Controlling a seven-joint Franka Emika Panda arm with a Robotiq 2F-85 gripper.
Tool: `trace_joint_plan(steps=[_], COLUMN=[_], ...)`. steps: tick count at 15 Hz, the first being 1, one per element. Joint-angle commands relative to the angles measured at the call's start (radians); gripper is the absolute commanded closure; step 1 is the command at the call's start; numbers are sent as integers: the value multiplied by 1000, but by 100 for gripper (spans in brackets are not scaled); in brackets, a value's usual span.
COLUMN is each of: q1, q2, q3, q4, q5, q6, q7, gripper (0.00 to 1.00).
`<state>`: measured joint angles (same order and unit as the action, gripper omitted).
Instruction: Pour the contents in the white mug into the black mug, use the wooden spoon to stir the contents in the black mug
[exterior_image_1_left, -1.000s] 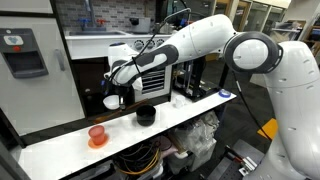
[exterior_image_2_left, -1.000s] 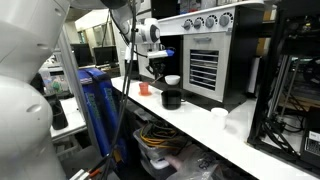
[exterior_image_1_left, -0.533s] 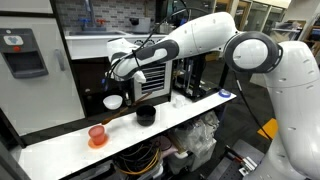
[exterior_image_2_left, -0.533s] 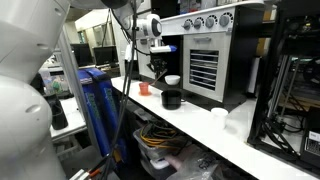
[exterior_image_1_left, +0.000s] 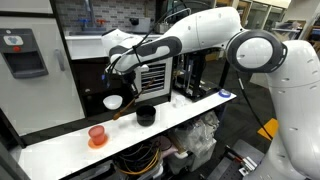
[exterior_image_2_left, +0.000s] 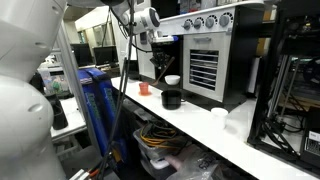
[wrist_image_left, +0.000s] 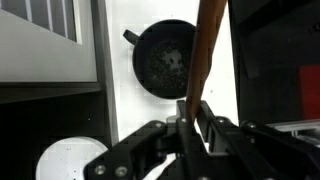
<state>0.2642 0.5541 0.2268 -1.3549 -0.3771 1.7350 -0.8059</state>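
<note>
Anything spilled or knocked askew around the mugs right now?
Nothing stands out. The black mug and white mug both sit upright with no spill visible around them, and the hand is shut on the wooden spoon.

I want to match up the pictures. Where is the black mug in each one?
In an exterior view: the black mug is near the middle, on the white counter.
In an exterior view: the black mug is at the centre, on the counter.
Wrist view: the black mug is at top middle, seen from above, with the wooden spoon crossing its right side.
Shared landmark: the white mug close by.
</note>
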Motion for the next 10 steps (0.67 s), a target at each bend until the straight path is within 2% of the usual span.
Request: trace_joint_plan(steps=[1,7,10], q1=[42,92,100], q2=[-4,3,5], q3=[-23,-36,-36], q4=[39,73,73], q5=[-85,-231,-298], q6=[-88,-169,-165], q7=[-65,-143,-171], gripper=[96,96,96])
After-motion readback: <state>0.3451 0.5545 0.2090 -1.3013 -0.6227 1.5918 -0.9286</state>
